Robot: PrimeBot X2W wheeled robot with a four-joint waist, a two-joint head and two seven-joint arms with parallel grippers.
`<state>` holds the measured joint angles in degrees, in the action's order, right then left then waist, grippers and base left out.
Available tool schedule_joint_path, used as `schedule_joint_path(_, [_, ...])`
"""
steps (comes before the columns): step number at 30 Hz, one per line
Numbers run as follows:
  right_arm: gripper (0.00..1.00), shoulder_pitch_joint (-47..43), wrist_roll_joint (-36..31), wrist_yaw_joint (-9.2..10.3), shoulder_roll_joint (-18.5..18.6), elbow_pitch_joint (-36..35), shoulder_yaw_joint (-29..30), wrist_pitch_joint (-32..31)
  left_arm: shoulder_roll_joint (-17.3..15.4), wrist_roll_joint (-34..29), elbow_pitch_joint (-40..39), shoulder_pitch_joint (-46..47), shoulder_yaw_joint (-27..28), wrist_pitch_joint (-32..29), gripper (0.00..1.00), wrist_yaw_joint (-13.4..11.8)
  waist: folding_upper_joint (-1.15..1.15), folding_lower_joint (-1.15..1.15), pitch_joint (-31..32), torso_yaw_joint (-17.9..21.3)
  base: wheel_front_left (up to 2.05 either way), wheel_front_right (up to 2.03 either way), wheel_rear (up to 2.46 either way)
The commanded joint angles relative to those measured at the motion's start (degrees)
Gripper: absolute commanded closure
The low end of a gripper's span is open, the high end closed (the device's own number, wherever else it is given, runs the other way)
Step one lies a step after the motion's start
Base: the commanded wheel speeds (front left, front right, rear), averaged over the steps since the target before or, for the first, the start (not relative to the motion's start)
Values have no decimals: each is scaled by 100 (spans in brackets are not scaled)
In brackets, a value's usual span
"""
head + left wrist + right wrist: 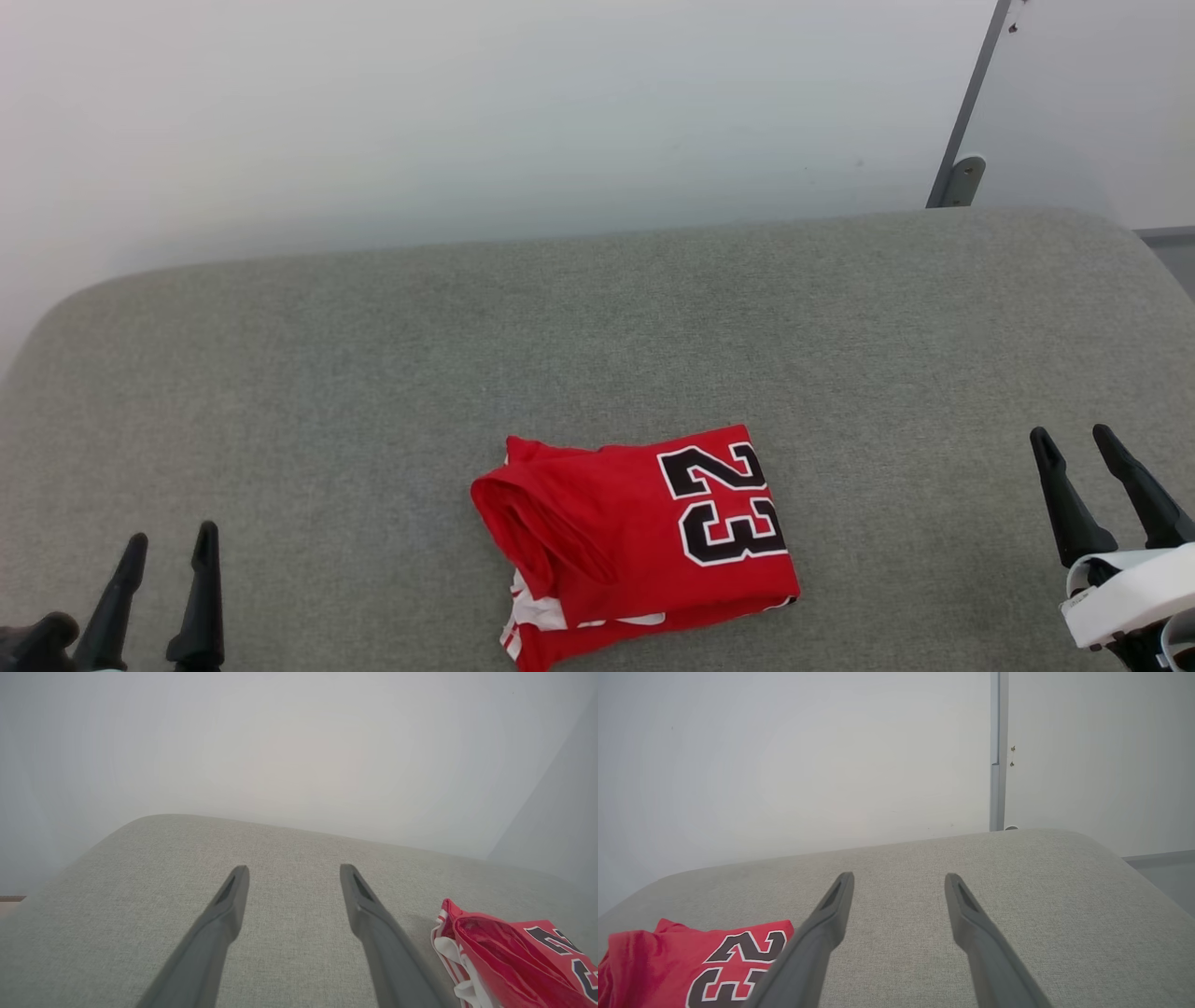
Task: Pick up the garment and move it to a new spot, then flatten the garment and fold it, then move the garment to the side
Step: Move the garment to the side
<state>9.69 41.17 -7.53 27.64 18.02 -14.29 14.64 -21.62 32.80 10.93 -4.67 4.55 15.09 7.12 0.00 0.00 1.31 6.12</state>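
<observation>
The garment (635,537), a red jersey with a black-and-white "23", lies folded into a compact rectangle at the front middle of the grey padded surface (373,373). White and striped trim peeks out at its lower left corner. My left gripper (166,546) stands open at the lower left, well clear of the jersey. My right gripper (1074,439) is open at the lower right, also apart from it. In the left wrist view the garment (514,961) sits right of my open left gripper (294,872). The right wrist view has the garment (700,961) left of the open right gripper (899,879).
A pale wall (467,112) rises behind the surface's rounded far edge. A grey metal post with a bracket (962,140) stands at the back right. Bare grey surface stretches on both sides of the jersey.
</observation>
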Motion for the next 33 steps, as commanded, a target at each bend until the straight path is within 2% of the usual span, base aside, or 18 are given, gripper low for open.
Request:
schedule_joint_path(1, [0,-32,-51,9,-4,7,-14,27,-24,31,9,31,-11,5,0,32,0,0,0,-6,0,0,0])
schedule_joint_path(10, [0,-28,-65,9,10,33,-40,24,-41,23,19,64,-70,5,0,34,0,0,18,-104,0,0,0])
schedule_joint_path(17, [0,53,24,10,-42,-30,-268,-265,-44,74,-1,96,-114,-46,0,15,0,0,20,-403,0,0,0])
schedule_joint_path(27, [0,249,353,10,-110,-68,-871,-1143,17,80,-18,-20,-269,-165,0,-50,0,0,-55,-1046,0,0,0])
schedule_joint_path(33, [0,413,488,10,-61,119,-988,-1831,66,117,-9,62,-361,-170,0,-47,0,0,-278,-1408,0,0,0])
